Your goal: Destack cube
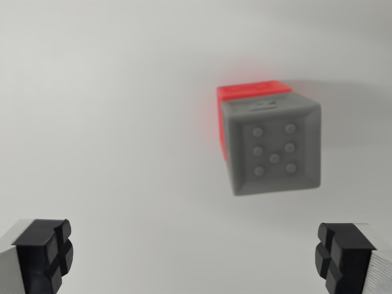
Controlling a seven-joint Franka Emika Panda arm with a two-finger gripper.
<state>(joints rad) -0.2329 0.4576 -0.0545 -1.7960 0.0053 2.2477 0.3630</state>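
wrist view: blurred, camera looking down on a plain white surface (110, 110)
pincer (196, 254): black ribbed pads (43, 248) standing wide apart, gripping nothing
grey hard-plastic cube with seven studs (274, 148): sitting ahead of the pincer, toward the right pad, stacked on the red plastic cube (251, 90)
handling: probably light, rigid, smooth; pinching opposite flat side walls of the grey cube looks best
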